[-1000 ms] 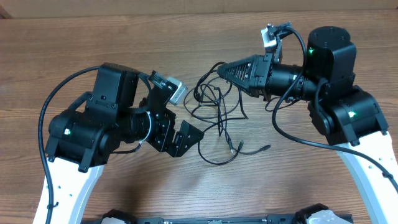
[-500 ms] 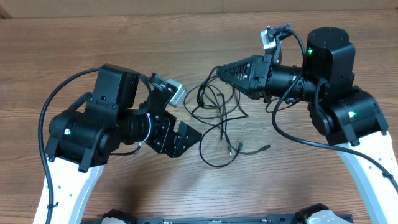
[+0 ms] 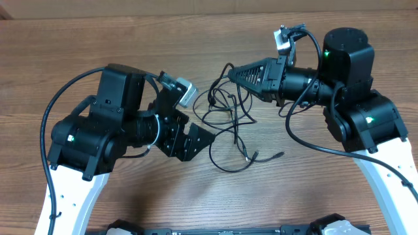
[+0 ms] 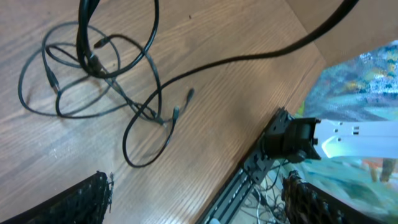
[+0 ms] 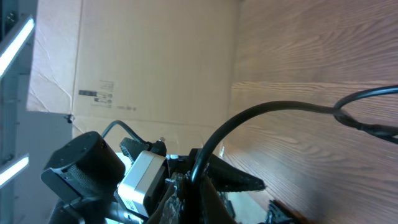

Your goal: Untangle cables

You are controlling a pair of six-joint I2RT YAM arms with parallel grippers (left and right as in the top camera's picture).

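The cables are thin black cords tangled in loops on the wooden table between the two arms, with metal-tipped plug ends trailing toward the front. My right gripper is shut on a cable at the top of the tangle and holds that strand up off the table. My left gripper is open and empty, just left of the tangle. In the left wrist view the tangle lies ahead of the wide-apart fingers.
A cardboard wall stands behind the table. The table's front edge with a metal rail lies close to the left gripper. Thick black arm wiring hangs by the right arm.
My left gripper has moved a little toward the tangle. The right gripper has not moved, and the loops under it look much the same.
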